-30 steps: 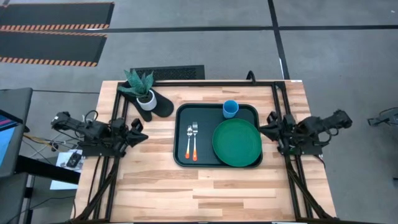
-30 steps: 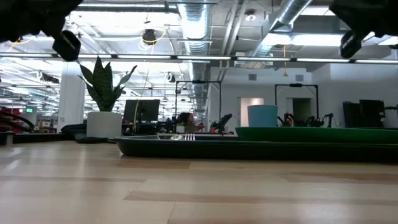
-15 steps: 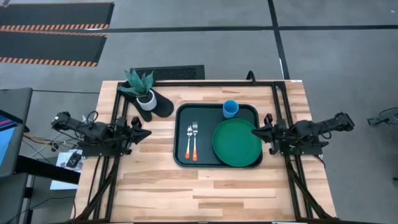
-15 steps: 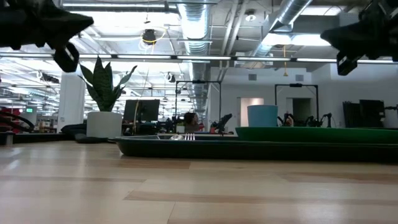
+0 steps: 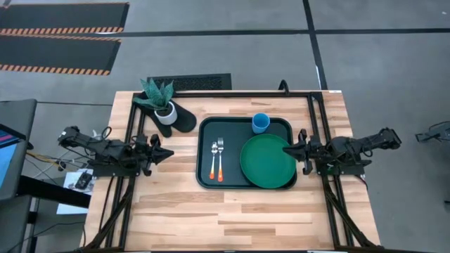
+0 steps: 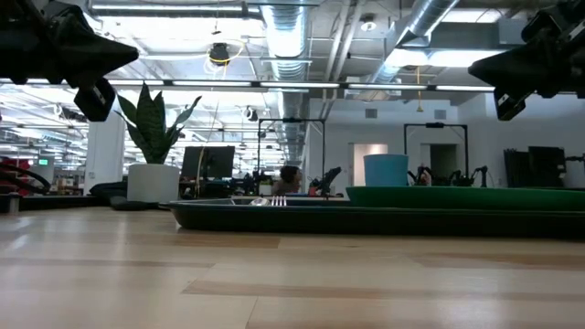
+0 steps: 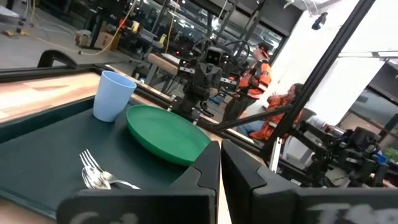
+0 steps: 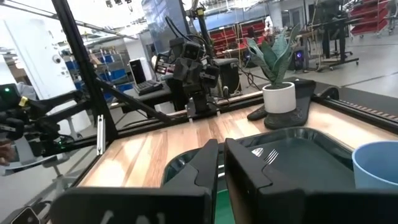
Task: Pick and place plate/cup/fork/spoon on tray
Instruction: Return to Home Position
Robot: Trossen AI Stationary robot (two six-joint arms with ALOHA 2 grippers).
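Note:
The dark tray (image 5: 205, 172) lies at the table's middle. On it are the green plate (image 5: 267, 160) at the right, the light-blue cup (image 5: 261, 123) at the far edge, and the orange-handled spoon (image 5: 214, 161) and fork (image 5: 221, 160) side by side at the left. My left gripper (image 5: 169, 152) is shut and empty, above the table left of the tray. My right gripper (image 5: 286, 150) is slightly open and empty, well above the plate's right rim. The low view shows both grippers (image 6: 130, 55) (image 6: 475, 68) high over the table.
A white pot with a plant (image 5: 163, 105) stands on a dark mat (image 5: 184, 121) at the far left, beside the tray's far-left corner. Bare wood (image 5: 232, 218) lies between the tray and the table's near edge. People show in the room beyond the table.
My left gripper has reached a little toward the tray, to the right. My right gripper has reached left, toward the tray, and now stands over the plate's right rim. In the low view both have come down somewhat. The things on the tray have stayed still.

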